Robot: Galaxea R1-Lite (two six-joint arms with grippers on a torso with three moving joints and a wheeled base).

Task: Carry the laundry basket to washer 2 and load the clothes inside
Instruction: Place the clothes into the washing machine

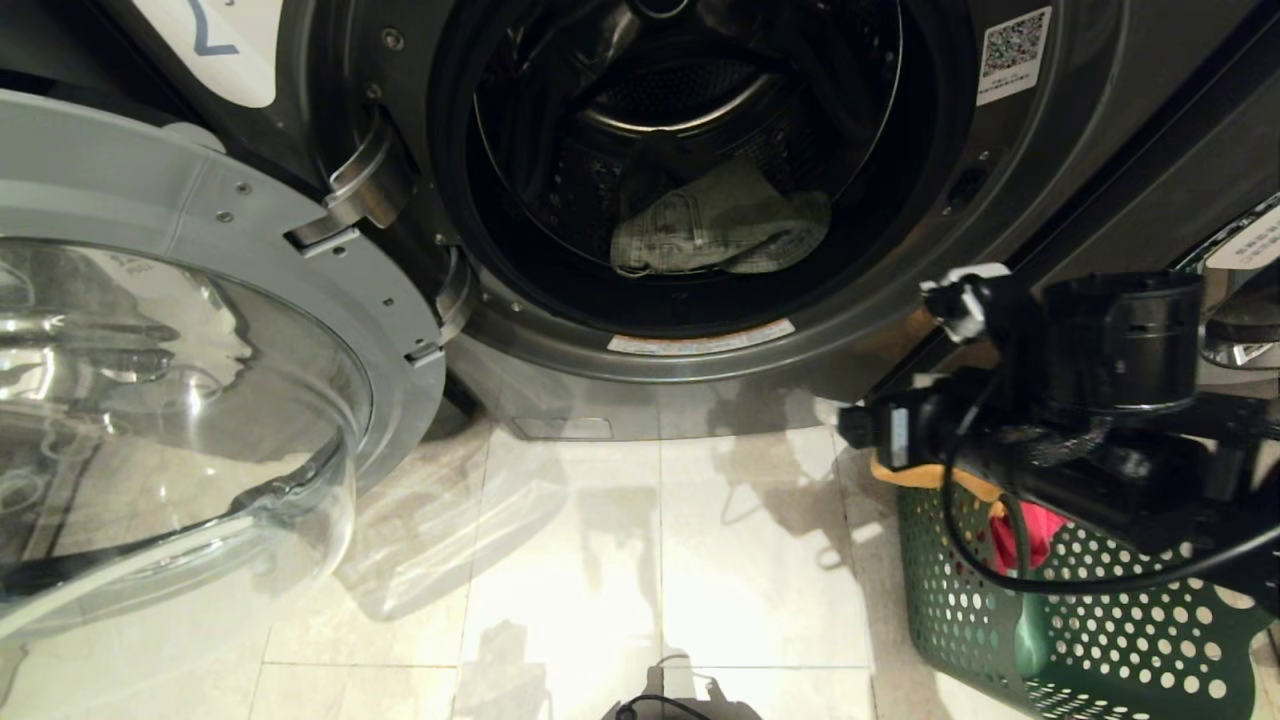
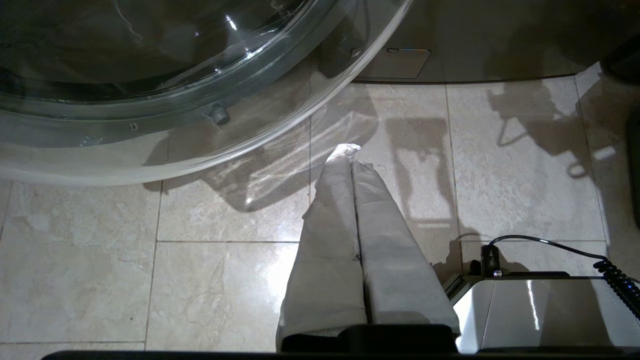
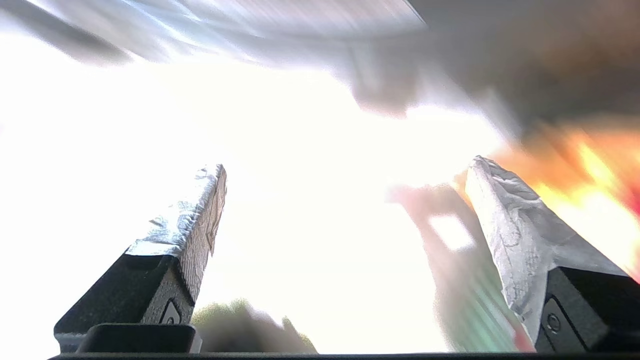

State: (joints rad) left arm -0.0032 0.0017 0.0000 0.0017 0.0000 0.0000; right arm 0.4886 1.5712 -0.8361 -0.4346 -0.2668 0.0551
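I have washer 2 in front of me, door swung wide to my left, and the grey-green denim trousers lie inside the drum. The laundry basket stands on the tiled floor at my right, yellow cloth and red-pink cloth in it. My right hand is spread wide and empty; its arm hangs above the basket. My left hand is clenched over the floor, holding nothing.

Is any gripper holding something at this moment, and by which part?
Nothing is held. The right gripper is open and empty above the laundry basket; the left gripper is shut on nothing.
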